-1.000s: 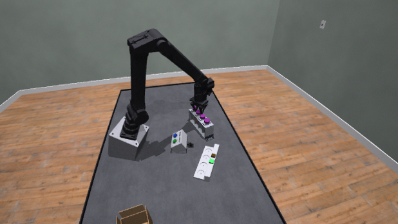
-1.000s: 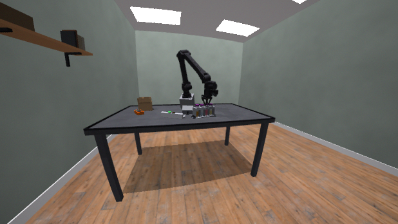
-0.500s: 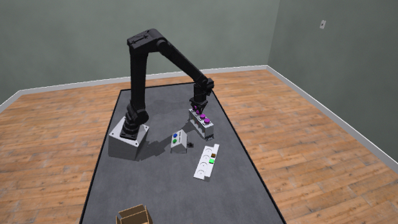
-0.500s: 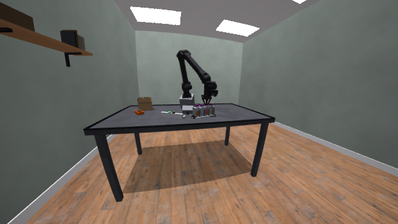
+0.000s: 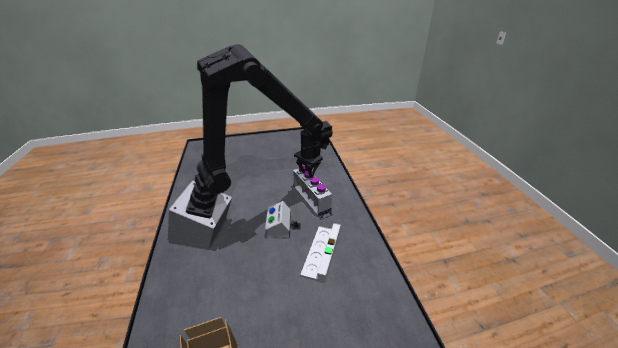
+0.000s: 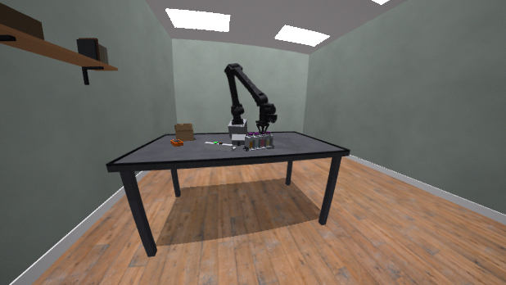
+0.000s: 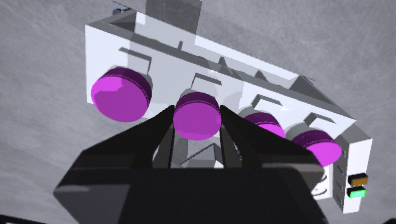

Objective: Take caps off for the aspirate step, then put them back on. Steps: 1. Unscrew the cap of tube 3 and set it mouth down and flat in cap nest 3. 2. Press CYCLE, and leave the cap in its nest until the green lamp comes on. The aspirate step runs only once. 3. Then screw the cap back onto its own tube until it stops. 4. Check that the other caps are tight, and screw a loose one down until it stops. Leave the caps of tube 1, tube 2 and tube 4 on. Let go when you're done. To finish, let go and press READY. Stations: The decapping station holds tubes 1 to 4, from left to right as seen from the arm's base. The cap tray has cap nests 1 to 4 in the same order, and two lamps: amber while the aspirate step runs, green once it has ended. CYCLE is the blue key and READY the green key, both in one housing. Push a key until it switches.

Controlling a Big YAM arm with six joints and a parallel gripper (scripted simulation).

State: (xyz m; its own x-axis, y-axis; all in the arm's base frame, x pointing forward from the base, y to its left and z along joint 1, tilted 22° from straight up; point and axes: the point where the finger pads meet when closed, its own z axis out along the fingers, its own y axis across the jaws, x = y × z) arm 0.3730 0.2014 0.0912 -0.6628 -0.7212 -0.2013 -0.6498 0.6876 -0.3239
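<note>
Cap of tube 2 (image 7: 197, 119), a magenta disc, sits on its tube in the decapping station (image 7: 165, 55), second in the row from the end that lies left of the arm's base. The claw (image 7: 196, 111) comes down on it from above and is closed on it: one dark finger (image 7: 150, 135) presses against each side of the cap, and the cap fills the gap between them.

In the wrist view the cap of tube 1 (image 7: 120, 95) stands free just beside the gripped one. The caps of tube 3 (image 7: 265, 122) and tube 4 (image 7: 315, 145) follow on the other side, partly hidden behind the finger there. All four magenta caps sit on top of their tubes in the white block.

On the grey table (image 5: 250, 300) the cap tray (image 5: 310, 270) lies near the station, beyond its tube 4 end. Its green lamp (image 5: 328, 250) glows brightly, and the amber lamp (image 7: 358, 178) next to it looks dull.

The key housing (image 5: 277, 220) stands between the arm's base and the tray, apart from both. It carries the blue key (image 5: 272, 210) and the green key (image 5: 271, 219) on its sloped face.

A small dark object lies on the table just beside the housing, too small to identify. An open cardboard box (image 5: 207, 334) sits at the near end of the table, well apart from the station and the tray.
</note>
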